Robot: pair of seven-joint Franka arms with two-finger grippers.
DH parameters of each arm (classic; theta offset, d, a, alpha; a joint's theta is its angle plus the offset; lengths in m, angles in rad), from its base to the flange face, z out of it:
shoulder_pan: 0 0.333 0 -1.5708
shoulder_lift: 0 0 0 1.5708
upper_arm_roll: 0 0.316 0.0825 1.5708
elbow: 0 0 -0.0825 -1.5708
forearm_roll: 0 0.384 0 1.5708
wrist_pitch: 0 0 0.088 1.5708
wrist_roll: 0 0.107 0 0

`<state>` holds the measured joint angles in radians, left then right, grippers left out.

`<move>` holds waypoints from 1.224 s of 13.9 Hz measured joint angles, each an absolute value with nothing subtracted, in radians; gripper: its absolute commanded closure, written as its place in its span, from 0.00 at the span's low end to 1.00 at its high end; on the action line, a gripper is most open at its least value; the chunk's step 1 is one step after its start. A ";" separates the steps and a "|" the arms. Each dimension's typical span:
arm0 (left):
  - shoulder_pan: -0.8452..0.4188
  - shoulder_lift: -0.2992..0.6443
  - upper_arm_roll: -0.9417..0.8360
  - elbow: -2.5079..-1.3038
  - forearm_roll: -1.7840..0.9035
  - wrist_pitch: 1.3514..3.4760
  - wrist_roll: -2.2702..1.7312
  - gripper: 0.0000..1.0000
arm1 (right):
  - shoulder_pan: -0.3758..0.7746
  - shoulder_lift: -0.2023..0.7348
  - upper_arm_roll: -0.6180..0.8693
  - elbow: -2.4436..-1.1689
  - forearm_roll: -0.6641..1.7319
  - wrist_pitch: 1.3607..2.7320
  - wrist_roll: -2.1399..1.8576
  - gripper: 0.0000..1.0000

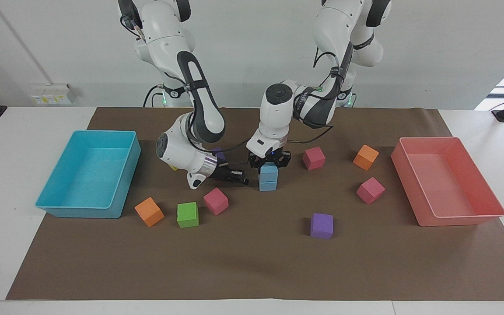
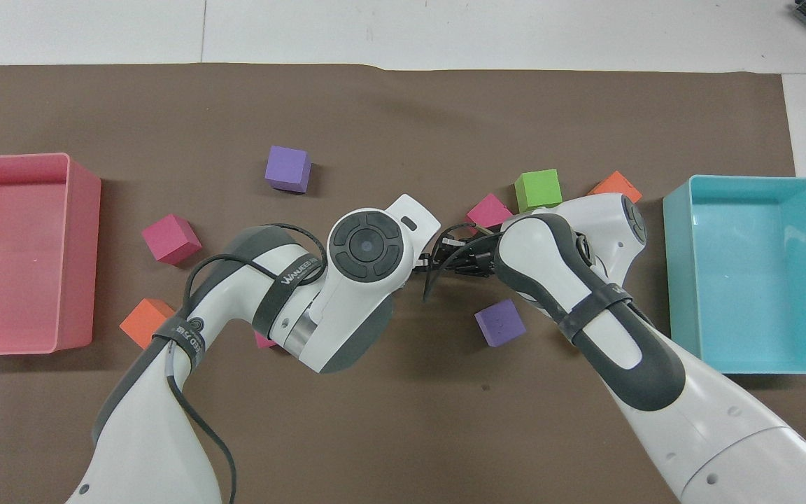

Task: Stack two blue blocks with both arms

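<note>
Bright, even light, soft shadows under the blocks, both views in focus.

Two small sky-blue foam cubes, upper blue block [image 1: 269, 170] sitting square on lower blue block [image 1: 267, 183], upright stack, lower one resting on the brown mat at mid-bench

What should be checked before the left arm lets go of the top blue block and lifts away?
1. Upper blue block sits on lower blue block: ok.
2. Stack edges aligned: ok, near flush.
3. Left gripper holding the upper block: ok.
4. Right gripper beside the stack, shut, holding nothing: ok.
5. Nearby pink block apart from the stack: ok.
6. Contact between right gripper and lower block: cannot tell.
</note>
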<state>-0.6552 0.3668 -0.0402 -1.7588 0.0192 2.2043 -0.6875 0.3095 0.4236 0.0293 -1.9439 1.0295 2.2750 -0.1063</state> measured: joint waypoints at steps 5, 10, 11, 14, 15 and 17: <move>-0.656 0.369 -0.040 -1.759 0.019 2.205 -0.688 0.27 | 0.310 0.424 0.029 -1.944 1.030 2.275 -0.106 1.00; -0.658 0.370 -0.040 -1.759 0.020 2.205 -0.688 0.00 | 0.310 0.424 0.029 -1.944 1.030 2.275 -0.106 1.00; -0.658 0.370 -0.040 -1.759 0.020 2.205 -0.688 0.00 | 0.310 0.424 0.029 -1.944 1.030 2.275 -0.106 1.00; -0.658 0.370 -0.039 -1.758 0.020 2.205 -0.688 0.00 | 0.310 0.424 0.029 -1.944 1.030 2.275 -0.106 1.00; -0.658 0.368 -0.037 -1.754 0.020 2.205 -0.688 0.00 | 0.310 0.424 0.029 -1.944 1.030 2.275 -0.106 1.00; -0.658 0.352 -0.032 -1.741 0.020 2.200 -0.688 0.00 | 0.310 0.424 0.029 -1.944 1.030 2.275 -0.106 1.00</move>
